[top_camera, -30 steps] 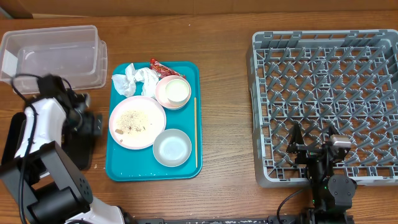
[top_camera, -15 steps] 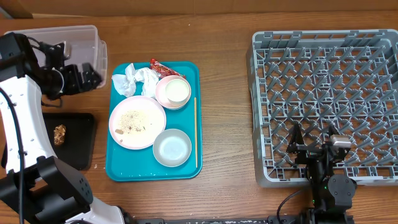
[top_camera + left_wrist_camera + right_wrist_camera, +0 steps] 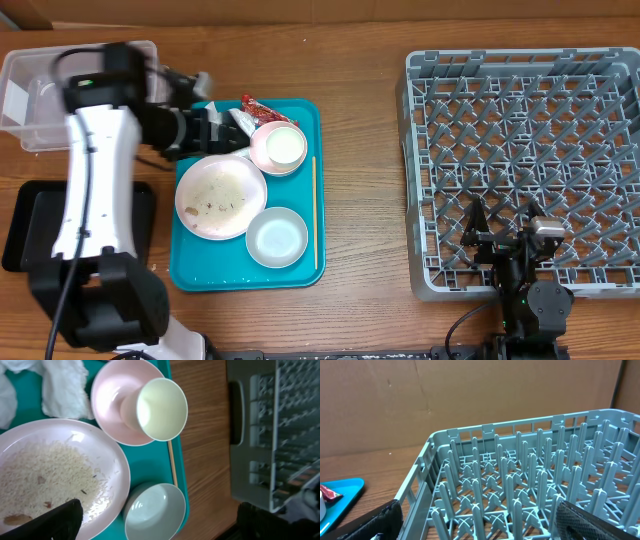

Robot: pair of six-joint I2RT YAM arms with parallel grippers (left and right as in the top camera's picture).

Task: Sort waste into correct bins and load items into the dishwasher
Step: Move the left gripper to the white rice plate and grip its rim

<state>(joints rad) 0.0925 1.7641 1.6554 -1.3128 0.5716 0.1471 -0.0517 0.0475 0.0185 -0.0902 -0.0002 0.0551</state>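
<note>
The left gripper (image 3: 222,130) hangs over the back left corner of the tray (image 3: 300,272), jaws spread wide and empty, above the napkin (image 3: 60,385). The plate (image 3: 220,197) with rice scraps fills the tray's left half and nearly reaches its left rim. A cup (image 3: 161,409) stands on a saucer (image 3: 107,410) towards the back right, and a bowl (image 3: 276,237) sits at the front. A chopstick (image 3: 314,212) lies along the right rim and a red wrapper (image 3: 255,105) against the back rim. A bare strip of desk (image 3: 365,200) separates the tray from the rack (image 3: 416,180). The clear bin (image 3: 40,90) is at the back left and the black bin (image 3: 20,225) at the front left. The right gripper (image 3: 503,222) rests at the rack's near edge, open and empty.
</note>
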